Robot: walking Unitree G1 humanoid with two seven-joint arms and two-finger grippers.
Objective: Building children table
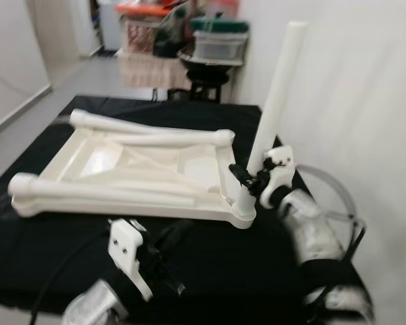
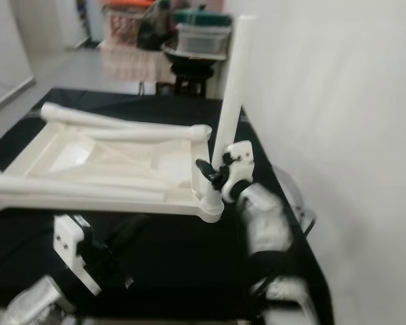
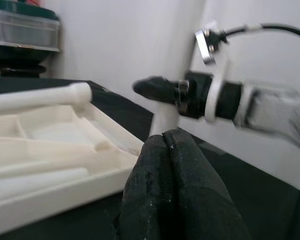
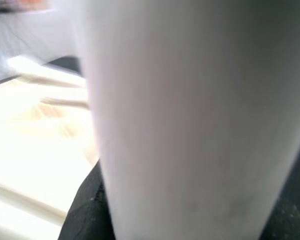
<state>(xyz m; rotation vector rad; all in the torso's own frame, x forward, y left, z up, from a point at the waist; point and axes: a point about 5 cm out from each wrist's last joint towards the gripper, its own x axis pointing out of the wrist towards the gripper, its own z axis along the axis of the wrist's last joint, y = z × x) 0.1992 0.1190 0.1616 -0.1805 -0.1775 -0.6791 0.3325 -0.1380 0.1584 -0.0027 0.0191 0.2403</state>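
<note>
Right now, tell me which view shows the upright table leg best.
Left eye view: the whole upright table leg shows, held low by the right gripper. Right eye shows its top too; left wrist shows its base; right wrist a blurred close-up.

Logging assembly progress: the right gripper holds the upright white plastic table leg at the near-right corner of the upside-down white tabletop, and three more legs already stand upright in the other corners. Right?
Not quite. The right gripper does hold the upright white plastic table leg at the near-right corner of the upside-down white tabletop, but the left eye view shows the other white legs lying flat on it, not upright.
</note>
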